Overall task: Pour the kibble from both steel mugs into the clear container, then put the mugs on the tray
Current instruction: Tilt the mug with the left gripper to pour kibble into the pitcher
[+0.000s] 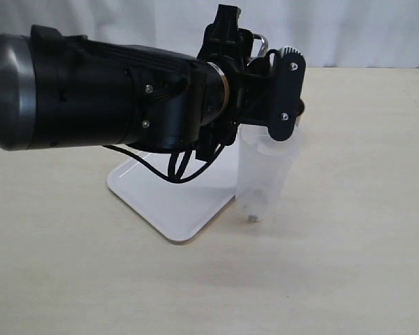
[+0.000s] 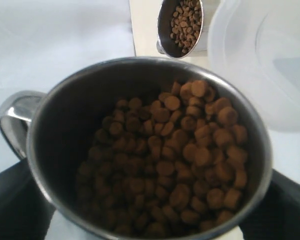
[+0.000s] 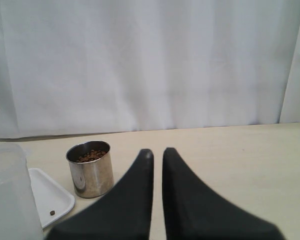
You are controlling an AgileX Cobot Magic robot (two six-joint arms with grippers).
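Two items loaded with kibble (image 2: 180, 160): held mug (image 2: 65, 130), clasped in my left tool (image 1: 281, 87) above the table (image 3: 230, 150), beside the mouth of the container (image 1: 265, 174); second mug (image 3: 90, 175), standing on the table near the tray (image 1: 171, 209). Right tool (image 3: 157, 156): clenched, empty, well apart from the work. Step in hand, as I judge it: first pour. To do it well, I would carry the lip fully over the rim before tipping, then roll the wrist slowly so the kibble runs thin. Container contents: a few pellets (image 1: 253, 218) at the bottom. One stray pellet (image 3: 52, 212) on the tray. Hidden: my left arm (image 1: 91, 91) blocks the held mug in the exterior view, so lip-to-rim clearance is hard to make out; second mug unseen there.
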